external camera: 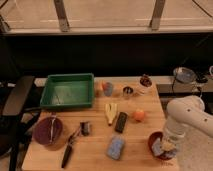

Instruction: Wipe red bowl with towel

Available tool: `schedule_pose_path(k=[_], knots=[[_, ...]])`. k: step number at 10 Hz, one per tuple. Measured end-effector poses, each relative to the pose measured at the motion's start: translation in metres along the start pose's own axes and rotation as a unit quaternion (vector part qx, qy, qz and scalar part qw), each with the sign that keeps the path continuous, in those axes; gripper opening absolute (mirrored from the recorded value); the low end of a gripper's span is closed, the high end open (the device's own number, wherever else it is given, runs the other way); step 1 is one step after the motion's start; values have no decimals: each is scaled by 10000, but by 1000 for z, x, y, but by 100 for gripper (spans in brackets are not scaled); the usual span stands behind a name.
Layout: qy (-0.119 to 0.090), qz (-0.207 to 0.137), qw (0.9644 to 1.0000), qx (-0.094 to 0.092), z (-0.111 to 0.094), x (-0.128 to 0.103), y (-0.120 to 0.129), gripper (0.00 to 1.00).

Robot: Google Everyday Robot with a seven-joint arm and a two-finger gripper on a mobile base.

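The red bowl [155, 140] sits at the front right corner of the wooden table [95, 142]. My gripper [167, 145] hangs from the white arm [186, 114] and reaches down into the bowl from its right side. A pale piece of towel [158, 148] shows inside the bowl right at the gripper. The gripper hides the right half of the bowl.
A green tray [67, 91] stands at the back left. A maroon bowl [48, 131] and a black-handled tool [67, 151] lie front left. A blue sponge [116, 147], a black bar [121, 122], an orange [139, 115], a yellow item [111, 112] and cups [108, 89] fill the middle. A chair [17, 97] stands on the left.
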Motion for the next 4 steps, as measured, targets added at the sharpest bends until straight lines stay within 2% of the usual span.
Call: schedule_pose_path(k=[1,4], knots=[[10,148,9999,29,-1,14,1,0],[-85,358,9992,150,-17,31,-12,2]])
